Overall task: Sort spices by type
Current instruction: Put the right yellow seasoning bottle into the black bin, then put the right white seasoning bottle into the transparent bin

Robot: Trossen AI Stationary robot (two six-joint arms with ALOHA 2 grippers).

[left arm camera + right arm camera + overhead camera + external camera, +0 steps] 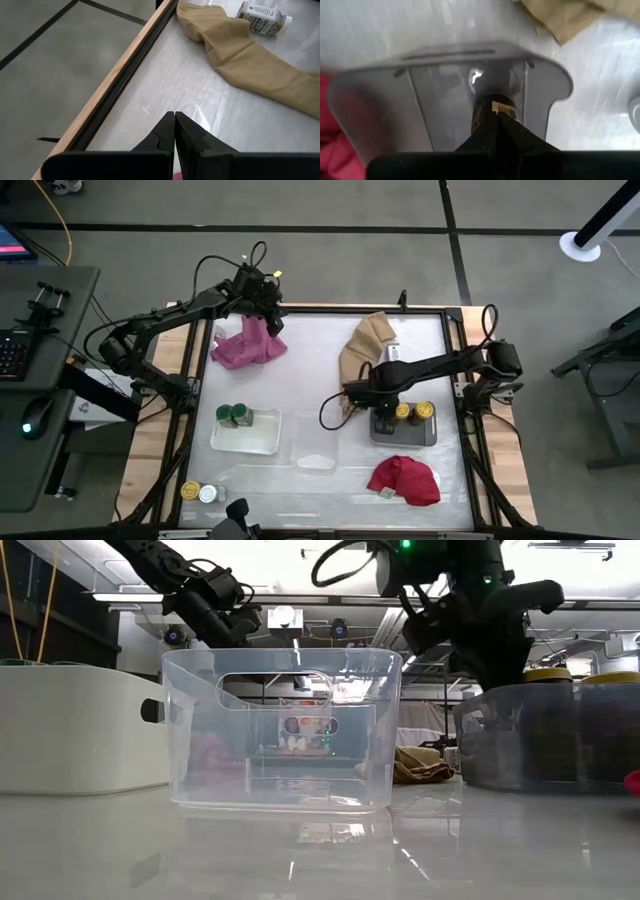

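My right gripper [385, 418] [498, 118] reaches down into the grey tray [428, 438], shut close by an amber jar [489, 106]. Two yellow-lidded amber jars [403, 412] [424, 410] stand in that tray beside it. Two green-lidded jars [233, 416] stand in the white tray [262, 442]. A white-lidded clear jar [262, 17] lies on its side by the tan cloth [250, 60]. One yellow-lidded jar [190, 491] and one white-lidded jar [208, 494] stand at the near left corner. My left gripper [175, 119] is shut and empty, above the pink cloth [248, 345]. My right gripper does not hold the amber jar between its two fingers, which come from above and point down into the grey tray. The fingers [512, 131] cover the jar's top; only its labelled side [501, 107] shows. Whether the jar's base stands on the tray floor, I cannot tell.
A clear tray [300, 442] [280, 730] sits between the white and grey trays. A red cloth [405, 480] lies near the near edge, with a small jar [385, 493] at its side. The table's raised wooden rim [115, 85] runs close to my left gripper.
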